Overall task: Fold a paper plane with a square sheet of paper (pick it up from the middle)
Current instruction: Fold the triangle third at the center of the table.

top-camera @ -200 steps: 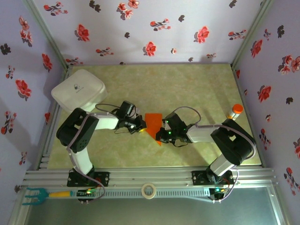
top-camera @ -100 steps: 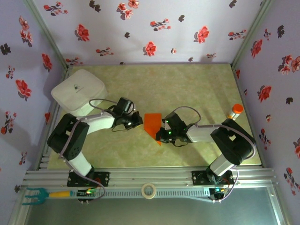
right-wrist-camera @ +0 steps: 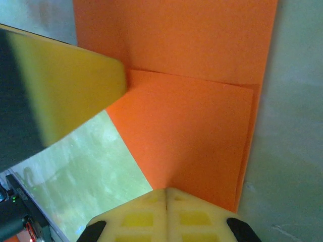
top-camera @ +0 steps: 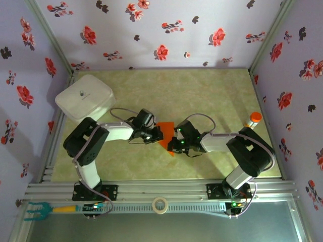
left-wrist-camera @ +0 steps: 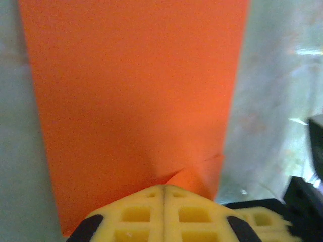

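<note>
Early fold stage at mid table (top-camera: 212, 91).
Flat there: paper (top-camera: 166, 130), one corner flap creased, no dart shape yet, most folds left; pressed at opposite edges by left gripper (left-wrist-camera: 162, 194) and right gripper (right-wrist-camera: 165, 194), both fully closed.

The square sheet of paper (top-camera: 167, 135) is showing up bright orange against the marbled yellow-green table (top-camera: 202, 91), the walls (top-camera: 151, 30) are sporting lavender with red flowers (a few dark ones too), and the box (top-camera: 83, 98) is looking plain white.
</note>
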